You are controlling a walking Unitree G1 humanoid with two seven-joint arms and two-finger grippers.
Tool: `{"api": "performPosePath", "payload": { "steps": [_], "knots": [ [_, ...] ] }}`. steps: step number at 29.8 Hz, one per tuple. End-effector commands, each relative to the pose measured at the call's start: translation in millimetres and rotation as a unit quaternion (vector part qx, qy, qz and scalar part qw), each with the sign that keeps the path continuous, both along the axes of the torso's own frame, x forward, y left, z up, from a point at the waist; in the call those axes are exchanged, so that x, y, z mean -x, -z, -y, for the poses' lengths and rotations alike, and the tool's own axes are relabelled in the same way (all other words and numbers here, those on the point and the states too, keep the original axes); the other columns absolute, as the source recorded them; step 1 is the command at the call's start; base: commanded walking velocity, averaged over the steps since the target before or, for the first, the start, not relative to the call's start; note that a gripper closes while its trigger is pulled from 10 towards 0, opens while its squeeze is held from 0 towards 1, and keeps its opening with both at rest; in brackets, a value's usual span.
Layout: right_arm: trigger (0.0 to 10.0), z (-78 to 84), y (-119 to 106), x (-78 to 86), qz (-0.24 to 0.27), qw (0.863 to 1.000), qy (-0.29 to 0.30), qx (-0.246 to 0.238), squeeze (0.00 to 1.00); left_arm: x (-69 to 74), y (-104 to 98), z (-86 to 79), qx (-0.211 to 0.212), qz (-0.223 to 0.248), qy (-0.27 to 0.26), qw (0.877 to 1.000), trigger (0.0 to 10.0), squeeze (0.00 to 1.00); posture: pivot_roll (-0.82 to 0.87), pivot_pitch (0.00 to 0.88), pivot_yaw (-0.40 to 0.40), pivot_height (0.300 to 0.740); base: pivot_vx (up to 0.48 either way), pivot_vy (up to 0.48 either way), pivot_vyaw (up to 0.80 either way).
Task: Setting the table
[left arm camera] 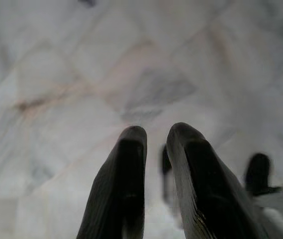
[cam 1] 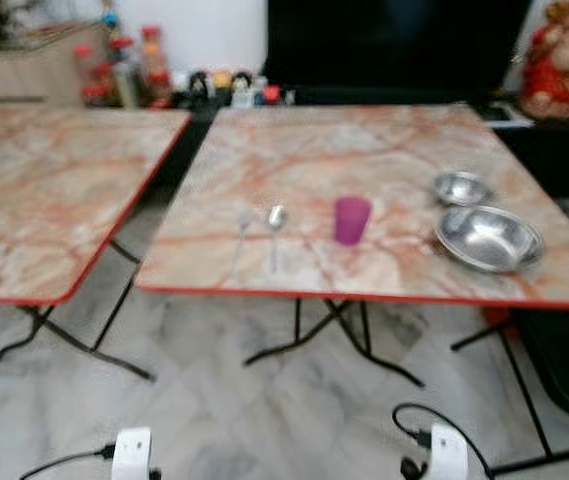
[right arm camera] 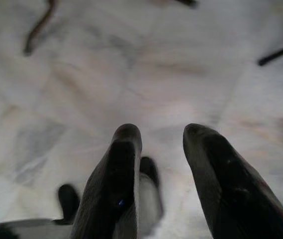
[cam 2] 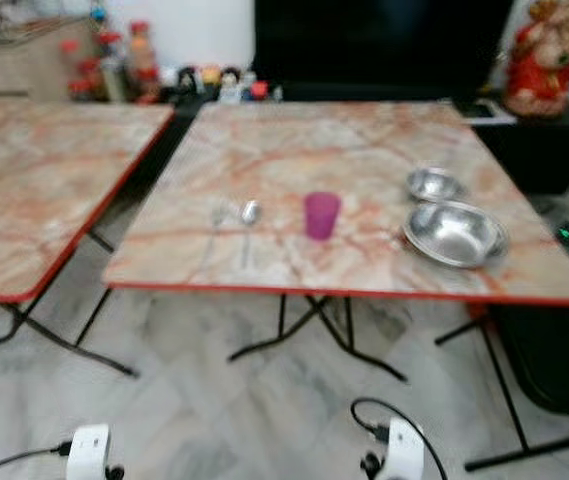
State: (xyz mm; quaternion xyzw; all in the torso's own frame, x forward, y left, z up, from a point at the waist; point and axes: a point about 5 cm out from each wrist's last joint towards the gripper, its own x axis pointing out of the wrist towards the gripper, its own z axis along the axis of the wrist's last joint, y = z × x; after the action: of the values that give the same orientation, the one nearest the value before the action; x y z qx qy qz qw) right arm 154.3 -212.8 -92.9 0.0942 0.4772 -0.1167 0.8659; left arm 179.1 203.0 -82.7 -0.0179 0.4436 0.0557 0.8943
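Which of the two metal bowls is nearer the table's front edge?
The larger steel bowl. It sits closer to the red front edge of the table, while the smaller steel bowl lies just behind it, farther back.

The near table (cam 1: 264, 160) has lots of bare top on its far half and left side. A spoon (cam 1: 276, 222), a pink cup (cam 1: 352, 220) and two metal bowls (cam 1: 487, 238) stand along the near edge. A gap splits it from the left table (cam 1: 44, 190).

L gripper (left arm camera: 156, 137) over marble floor (left arm camera: 81, 74)
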Motion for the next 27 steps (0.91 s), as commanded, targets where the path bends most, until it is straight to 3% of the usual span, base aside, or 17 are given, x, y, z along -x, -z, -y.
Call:
{"api": "performPosePath", "payload": {
  "steps": [1,5,21,27],
  "knots": [
    [10.0,-3.4,-4.3,-11.6,0.018,1.000,-0.003,-0.002,0.00,4.4,0.9,-7.5,-0.006,-0.008,-0.006,1.000,10.0,0.00,0.03,0.000,-0.014,0.728,0.360,0.000,0.00],
    [10.0,-3.0,-4.3,-11.6,0.018,1.000,-0.004,-0.001,0.00,5.4,1.5,-7.4,-0.008,-0.011,-0.006,1.000,10.0,0.00,0.03,0.000,-0.015,0.728,0.338,0.000,0.00],
    [10.0,-4.5,-5.4,-14.3,0.025,1.000,-0.004,-0.005,0.00,8.4,3.5,-4.5,-0.012,-0.018,0.000,1.000,10.0,0.00,0.03,0.000,-0.016,0.728,0.000,0.000,0.00],
    [10.0,-3.8,-5.8,-14.8,0.026,1.000,-0.005,-0.005,0.00,9.0,3.3,-6.7,-0.013,-0.018,-0.001,1.000,10.0,0.00,0.03,0.000,-0.018,0.728,0.000,-0.255,0.00]
  ]
}}
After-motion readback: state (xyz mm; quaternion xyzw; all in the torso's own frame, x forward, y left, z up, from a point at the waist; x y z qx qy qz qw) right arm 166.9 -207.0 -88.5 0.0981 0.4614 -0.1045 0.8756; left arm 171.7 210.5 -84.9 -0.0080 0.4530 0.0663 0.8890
